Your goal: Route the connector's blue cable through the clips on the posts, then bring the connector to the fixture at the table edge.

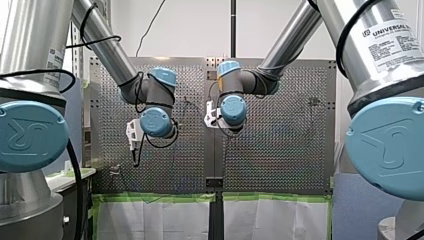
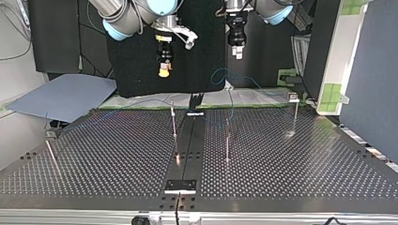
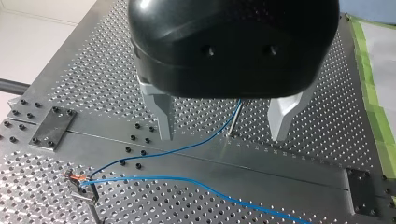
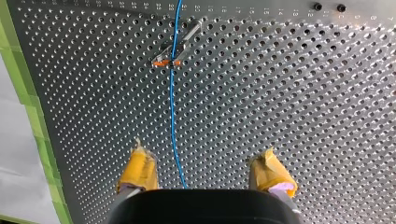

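While both arms hung over the table, neither was holding anything, so here's the rundown across the top view, everything placed off the dark centre strip. Far left of the strip, near the table's side edge, stood the far-left post with a small clip on top. Nearer the strip but left of it, up in the air, my right claw hung with its yellow pads spread wide, gripping nothing. From its wrist camera the blue cable ran below the gap between the pads and on through an orange-marked clip ahead of the claw. Just left of the strip stood the second post, and just right of it the third post. Right of the strip, also up high, my left claw was open too, its metal fingers well apart. Its wrist camera showed the cable and a slim post in the gap below them, nothing touching. Far right of the strip stood the last post. Couldn't pick out the connector itself.
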Action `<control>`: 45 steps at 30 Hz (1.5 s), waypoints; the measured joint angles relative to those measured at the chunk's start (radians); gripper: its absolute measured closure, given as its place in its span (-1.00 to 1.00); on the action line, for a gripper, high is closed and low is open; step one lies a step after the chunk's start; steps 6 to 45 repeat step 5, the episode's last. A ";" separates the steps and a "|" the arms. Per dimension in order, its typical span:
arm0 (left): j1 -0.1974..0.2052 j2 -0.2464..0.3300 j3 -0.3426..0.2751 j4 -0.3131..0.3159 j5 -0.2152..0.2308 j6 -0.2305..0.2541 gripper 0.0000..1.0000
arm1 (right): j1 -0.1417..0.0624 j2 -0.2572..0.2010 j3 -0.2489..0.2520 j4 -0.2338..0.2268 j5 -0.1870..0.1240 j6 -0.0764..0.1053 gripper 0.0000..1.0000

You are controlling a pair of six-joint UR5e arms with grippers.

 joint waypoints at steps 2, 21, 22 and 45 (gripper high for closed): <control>0.000 0.000 0.000 0.000 0.000 0.000 -1.00 | 0.000 0.000 0.000 0.000 0.000 0.000 -1.00; 0.000 0.000 0.000 0.000 0.000 0.000 -1.00 | 0.000 0.000 0.000 0.000 0.000 0.000 -1.00; 0.000 0.000 0.000 0.000 0.000 0.000 -1.00 | 0.000 0.000 0.000 0.000 0.000 0.000 -1.00; 0.000 0.000 0.000 0.000 0.000 0.000 -1.00 | 0.000 0.000 0.000 0.000 0.000 0.000 -1.00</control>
